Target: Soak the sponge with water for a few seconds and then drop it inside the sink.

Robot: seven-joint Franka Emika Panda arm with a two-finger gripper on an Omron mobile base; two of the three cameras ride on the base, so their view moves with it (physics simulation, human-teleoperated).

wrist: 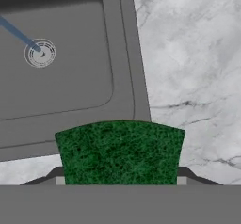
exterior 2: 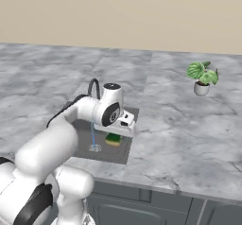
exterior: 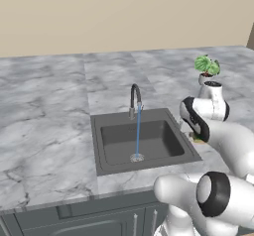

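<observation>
Hand view: the sponge (wrist: 120, 152) sits close under the camera with its dark green scrub face up, pinched from both sides between the two dark finger tips (wrist: 52, 177) of the claw (wrist: 120, 178). The claw is closed on the sponge and holds it. Beneath the sponge lie the flat grey rim of the sink (wrist: 124, 53) and the marbled worktop (wrist: 188, 53), so the sponge is over the rim at the basin's edge, not over the drain. Whether it rests on the rim or is lifted clear of it cannot be told. The round silvery drain (wrist: 40, 53) lies well apart from the sponge, deeper in the basin, and the water (wrist: 16, 32) runs as a thin blue line onto it.

In the right base view the sponge (exterior 2: 113, 138) shows its yellow layer under the green, just below the claw (exterior 2: 116, 135), at the sink's (exterior 2: 124, 151) right side. The water (exterior 2: 93, 138) falls near it on its left, apart from it.

In the left base view the curved grey faucet (exterior: 134, 99) stands at the back edge of the sink (exterior: 99, 146), and the water (exterior: 138, 131) drops straight from its spout to the drain (exterior: 137, 157). A sliver of the sponge (exterior: 199, 139) peeks out beside the white arm (exterior: 218, 136) at the sink's right rim. A leafy potted plant (exterior: 206, 69) stands on the worktop (exterior: 44, 111) farther back, well apart from the sink.
</observation>
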